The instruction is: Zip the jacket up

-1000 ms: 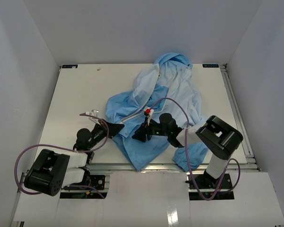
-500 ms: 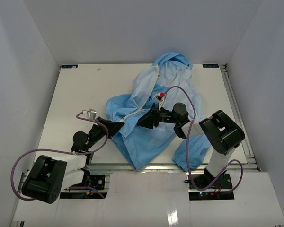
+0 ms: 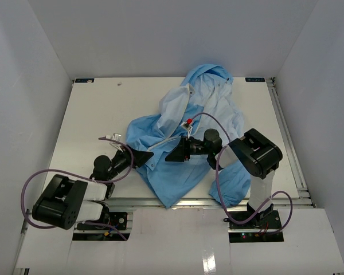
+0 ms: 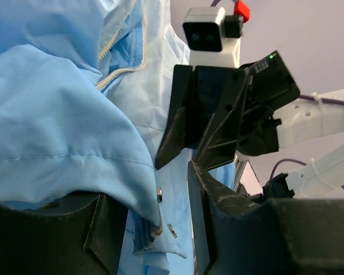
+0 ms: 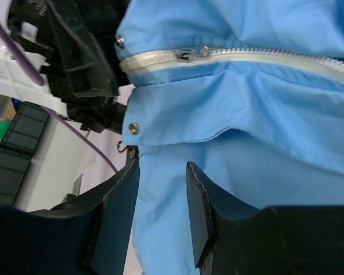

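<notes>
Standing spread, the left pincer [image 4: 155, 195] has the hem [image 4: 151, 226] of the jacket [image 3: 202, 114] hanging in its gap. The right pincer [image 5: 161, 166], also spread, faces it close by, with blue cloth lying across its gap. Above it runs the pale zipper [image 5: 258, 55], its slider [image 5: 192, 53] near the hem. The jacket lies crumpled mid-desk [image 3: 97, 109], hood toward the far edge

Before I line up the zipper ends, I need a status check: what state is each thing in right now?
jacket: crumpled on the table, front open, not zipped.
zipper pull: low on its strip, near a snap at the edge.
left gripper: jaws apart, hem fold hanging between them.
right gripper: jaws apart over blue fabric.
</notes>
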Controlling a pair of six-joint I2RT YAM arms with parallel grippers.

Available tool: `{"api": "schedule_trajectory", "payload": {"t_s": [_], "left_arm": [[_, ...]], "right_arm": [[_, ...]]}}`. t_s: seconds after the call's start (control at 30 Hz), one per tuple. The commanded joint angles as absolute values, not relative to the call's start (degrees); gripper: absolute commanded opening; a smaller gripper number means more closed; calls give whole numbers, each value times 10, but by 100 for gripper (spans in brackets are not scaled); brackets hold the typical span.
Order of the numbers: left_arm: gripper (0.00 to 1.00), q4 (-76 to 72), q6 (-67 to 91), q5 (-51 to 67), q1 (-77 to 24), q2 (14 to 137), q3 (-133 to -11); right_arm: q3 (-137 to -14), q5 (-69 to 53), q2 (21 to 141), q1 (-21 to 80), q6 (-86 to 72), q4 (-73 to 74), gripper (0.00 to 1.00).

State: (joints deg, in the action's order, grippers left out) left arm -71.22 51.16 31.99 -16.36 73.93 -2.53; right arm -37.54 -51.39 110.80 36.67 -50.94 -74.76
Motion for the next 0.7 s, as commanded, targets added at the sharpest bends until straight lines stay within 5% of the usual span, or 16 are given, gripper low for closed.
{"api": "schedule_trajectory", "payload": {"t_s": [0.0,0.33,0.47,0.67], "left_arm": [[53,-512,537,244,-167,639,106],[62,-135,535,73,-171,368,36],[58,-94,535,59,-171,369,21],[49,-137,536,71,-171,434,18]], "right_arm": [[-428,-455,1136,392,-411,-842,44],[-517,-332,1106,411,-268,-585,45],[-574,-328,1136,422,-248,-503,46],[-587,-389,1180,444,-275,-574,47]]}}
